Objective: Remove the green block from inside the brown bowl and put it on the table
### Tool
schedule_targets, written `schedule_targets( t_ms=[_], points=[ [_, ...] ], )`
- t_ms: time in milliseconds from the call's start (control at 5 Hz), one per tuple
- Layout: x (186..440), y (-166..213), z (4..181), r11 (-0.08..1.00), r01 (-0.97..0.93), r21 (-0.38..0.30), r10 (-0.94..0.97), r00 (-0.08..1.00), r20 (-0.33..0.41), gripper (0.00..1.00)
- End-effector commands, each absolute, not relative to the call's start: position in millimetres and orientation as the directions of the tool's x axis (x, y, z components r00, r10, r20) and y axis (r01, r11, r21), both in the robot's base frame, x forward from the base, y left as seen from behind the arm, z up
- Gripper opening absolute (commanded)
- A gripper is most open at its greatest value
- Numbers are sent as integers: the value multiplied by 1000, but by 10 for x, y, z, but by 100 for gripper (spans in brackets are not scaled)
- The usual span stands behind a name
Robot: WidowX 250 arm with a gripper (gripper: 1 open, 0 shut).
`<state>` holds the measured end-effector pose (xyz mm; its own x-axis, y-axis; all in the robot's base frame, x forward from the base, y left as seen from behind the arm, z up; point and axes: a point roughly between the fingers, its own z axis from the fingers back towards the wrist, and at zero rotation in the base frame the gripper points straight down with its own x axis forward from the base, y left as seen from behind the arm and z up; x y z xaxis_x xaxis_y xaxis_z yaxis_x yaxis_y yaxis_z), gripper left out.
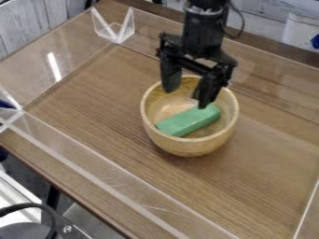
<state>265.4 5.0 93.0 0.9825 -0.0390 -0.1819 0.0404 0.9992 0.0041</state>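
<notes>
The round light tan wooden bowl point(191, 147) was set on the brown wood-grain tabletop point(106, 129), right of the tabletop's middle as pictured and well apart from its near edge. Inside it, the small bright green rectangular block point(188, 121) was held entirely within the walls, laid on the bowl's floor and slanted, with one end pointed toward the near left and the other toward the far right. Part of the bowl's far rim was hidden by the black two-fingered gripper point(192, 90). The black robot arm point(207, 21) was extended from the far side of the tabletop, and the gripper was pointed downward over the far part of the bowl. Its fingers were spread wide, one toward the left and one toward the right, with nothing grasped between them. The green block was seen just nearer than the fingers, ungripped.
</notes>
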Motion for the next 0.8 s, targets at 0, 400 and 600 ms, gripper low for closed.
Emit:
schedule_targets(
  t_ms=[0,400,600],
  points=[
    [2685,162,914,995,102,-1,-101,985,-143,100],
    [2781,255,710,986,165,-20,-166,980,-107,100],
    [2815,247,675,982,186,-26,-187,978,-89,100]
  ],
)
